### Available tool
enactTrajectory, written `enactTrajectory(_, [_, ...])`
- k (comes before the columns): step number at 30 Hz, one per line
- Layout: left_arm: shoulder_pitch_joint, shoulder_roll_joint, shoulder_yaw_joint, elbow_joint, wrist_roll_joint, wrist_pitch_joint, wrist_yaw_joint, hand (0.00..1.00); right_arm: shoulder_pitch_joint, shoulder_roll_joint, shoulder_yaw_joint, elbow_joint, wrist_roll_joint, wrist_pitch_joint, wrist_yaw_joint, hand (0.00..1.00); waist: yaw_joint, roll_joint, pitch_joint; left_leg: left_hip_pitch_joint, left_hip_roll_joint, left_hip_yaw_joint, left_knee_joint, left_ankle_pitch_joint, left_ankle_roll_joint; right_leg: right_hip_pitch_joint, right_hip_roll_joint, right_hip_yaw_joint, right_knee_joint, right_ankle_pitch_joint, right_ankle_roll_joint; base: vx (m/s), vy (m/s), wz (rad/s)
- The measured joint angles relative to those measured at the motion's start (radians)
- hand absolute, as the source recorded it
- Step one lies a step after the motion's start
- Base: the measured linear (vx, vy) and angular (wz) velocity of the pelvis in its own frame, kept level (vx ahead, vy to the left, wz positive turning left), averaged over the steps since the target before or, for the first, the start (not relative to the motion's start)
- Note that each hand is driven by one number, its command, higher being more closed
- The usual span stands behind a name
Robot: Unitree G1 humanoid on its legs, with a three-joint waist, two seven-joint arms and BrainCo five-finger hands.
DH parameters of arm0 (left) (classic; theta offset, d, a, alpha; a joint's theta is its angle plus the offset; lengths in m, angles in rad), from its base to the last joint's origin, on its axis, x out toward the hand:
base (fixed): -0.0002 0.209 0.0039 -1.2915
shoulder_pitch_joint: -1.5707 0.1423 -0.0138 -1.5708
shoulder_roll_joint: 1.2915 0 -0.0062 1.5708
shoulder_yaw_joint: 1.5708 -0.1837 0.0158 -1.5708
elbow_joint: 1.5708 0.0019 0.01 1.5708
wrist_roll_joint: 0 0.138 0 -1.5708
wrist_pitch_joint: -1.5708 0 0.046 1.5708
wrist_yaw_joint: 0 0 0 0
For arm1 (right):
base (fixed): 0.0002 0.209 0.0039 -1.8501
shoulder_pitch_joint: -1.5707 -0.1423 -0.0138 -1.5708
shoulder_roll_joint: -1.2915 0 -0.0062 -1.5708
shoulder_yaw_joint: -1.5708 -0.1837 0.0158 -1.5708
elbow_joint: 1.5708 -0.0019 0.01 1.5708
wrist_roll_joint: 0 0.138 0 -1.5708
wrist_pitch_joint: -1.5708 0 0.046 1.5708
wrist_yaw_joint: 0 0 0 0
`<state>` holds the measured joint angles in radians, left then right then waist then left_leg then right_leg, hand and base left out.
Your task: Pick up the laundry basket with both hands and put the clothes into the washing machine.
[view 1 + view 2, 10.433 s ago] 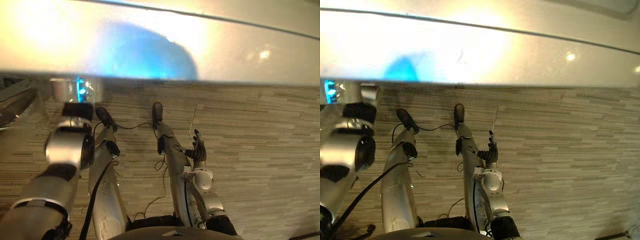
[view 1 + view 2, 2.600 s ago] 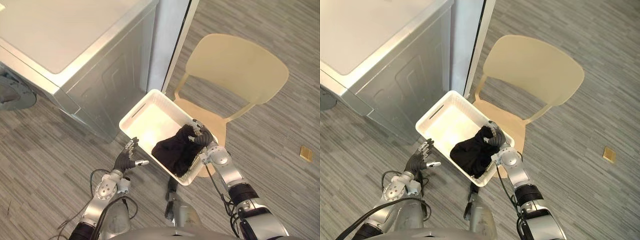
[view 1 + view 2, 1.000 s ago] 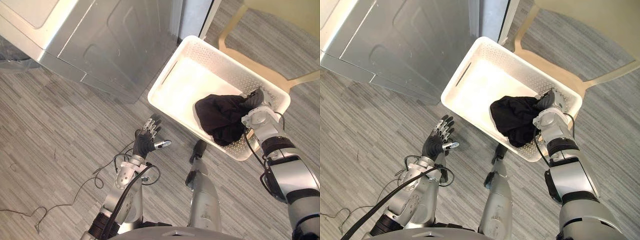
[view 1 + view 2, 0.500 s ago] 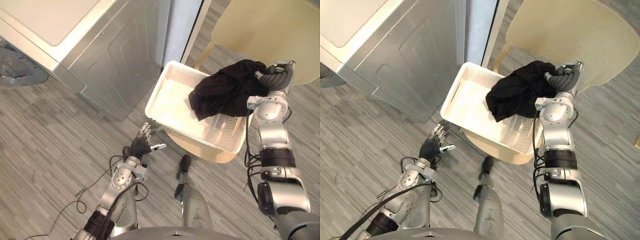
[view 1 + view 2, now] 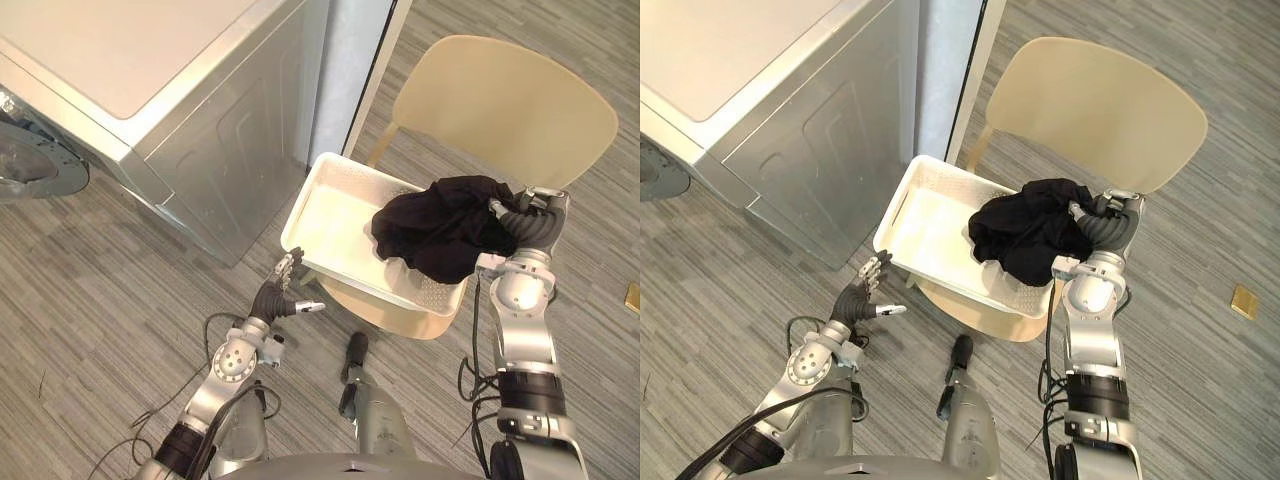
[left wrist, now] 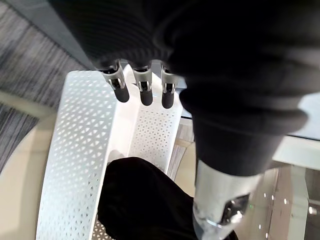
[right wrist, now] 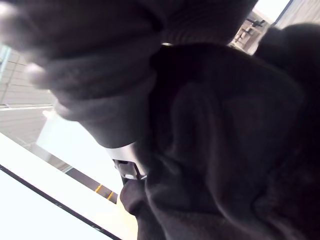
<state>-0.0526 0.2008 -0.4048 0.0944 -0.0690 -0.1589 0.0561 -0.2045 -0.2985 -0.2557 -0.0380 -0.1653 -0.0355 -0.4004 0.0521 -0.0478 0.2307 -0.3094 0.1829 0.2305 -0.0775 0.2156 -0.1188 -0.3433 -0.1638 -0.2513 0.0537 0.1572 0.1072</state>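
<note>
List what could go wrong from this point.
1. The laundry basket juts past the chair seat, and the left robot hand is open, apart from it; lifting from one end may tip it.
2. The black clothes are heaped at the rim by the right robot hand and may spill onto the floor.

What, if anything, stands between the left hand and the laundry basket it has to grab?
Nothing visible. The left hand, fingers straight, is right at the near corner of the laundry basket, with no object between them; whether they touch I cannot tell. The basket rests on the chair.
</note>
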Motion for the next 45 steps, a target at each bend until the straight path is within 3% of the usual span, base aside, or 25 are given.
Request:
enactTrajectory(8, [-0.128,0.096,0.039,0.008,0.492,-0.001,0.089,0.0,0.123,0.016,0.021,-0.245,0.0,-0.111,0.073,1.0,-0.061,-0.024,-0.093,0.095,0.003,0.071,-0.003,-0.034,-0.015,0.064,0.015,0.075,-0.048,0.006,0.006,0.02,-0.034,-0.24])
enactTrajectory(13, [-0.139,0.094,0.04,0.015,0.583,0.0,0.092,0.0,0.124,0.015,0.022,-0.282,0.013,-0.148,0.099,1.0,-0.083,-0.027,-0.129,0.139,0.005,0.102,-0.006,-0.052,-0.022,0.094,0.022,0.106,-0.07,0.009,0.009,0.04,-0.025,-0.18])
enactTrajectory(21, [-0.19,0.091,0.036,0.085,0.583,0.003,0.081,0.0,0.124,0.013,0.075,-0.341,0.138,-0.183,0.161,1.0,-0.093,-0.027,-0.182,0.19,0.004,0.127,-0.001,-0.071,-0.026,0.134,0.027,0.134,-0.095,0.017,0.017,0.05,-0.011,-0.12])
enactTrajectory(22, [-0.19,0.092,0.036,0.085,0.583,0.003,0.081,0.0,0.124,0.012,0.078,-0.34,0.142,-0.183,0.164,0.0,-0.094,-0.028,-0.186,0.191,0.004,0.128,-0.001,-0.072,-0.026,0.134,0.028,0.135,-0.095,0.017,0.017,0.02,-0.007,-0.04])
enactTrajectory(25, [-0.193,0.089,0.036,0.085,0.58,0.004,0.081,0.0,0.125,0.008,0.122,-0.338,0.146,-0.186,0.181,0.0,-0.103,-0.03,-0.199,0.192,0.004,0.133,-0.001,-0.078,-0.029,0.131,0.028,0.142,-0.096,0.017,0.017,0.01,-0.006,-0.06])
enactTrajectory(29, [-0.156,0.069,0.046,0.072,0.548,0.007,0.067,0.0,0.168,-0.07,0.202,-0.265,0.166,-0.182,0.257,0.0,-0.089,-0.034,-0.208,0.194,0.003,0.153,-0.001,-0.086,-0.033,0.118,0.029,0.162,-0.096,0.016,0.014,0.0,-0.006,-0.13])
enactTrajectory(35, [0.028,0.054,0.128,0.03,0.502,0.019,0.033,0.0,0.308,-0.115,0.199,0.004,0.166,-0.084,0.366,0.0,-0.084,-0.033,-0.209,0.187,0.001,0.122,-0.007,-0.092,-0.036,0.126,0.026,0.148,-0.098,0.007,0.016,0.01,-0.005,0.05])
enactTrajectory(38, [0.093,0.054,0.181,0.027,0.502,0.029,0.024,0.0,0.32,-0.114,0.193,0.109,0.164,-0.053,0.379,0.0,-0.081,-0.033,-0.209,0.18,0.0,0.096,-0.007,-0.093,-0.037,0.134,0.023,0.127,-0.093,0.0,0.021,0.01,-0.003,0.23])
enactTrajectory(45, [0.189,0.012,0.347,-0.096,0.433,0.041,0.054,0.0,0.22,-0.096,0.151,0.335,0.118,-0.018,0.369,0.0,-0.03,-0.039,-0.191,0.1,-0.006,0.001,-0.007,-0.07,-0.03,0.117,0.015,0.044,-0.092,-0.003,0.025,0.0,-0.004,0.34])
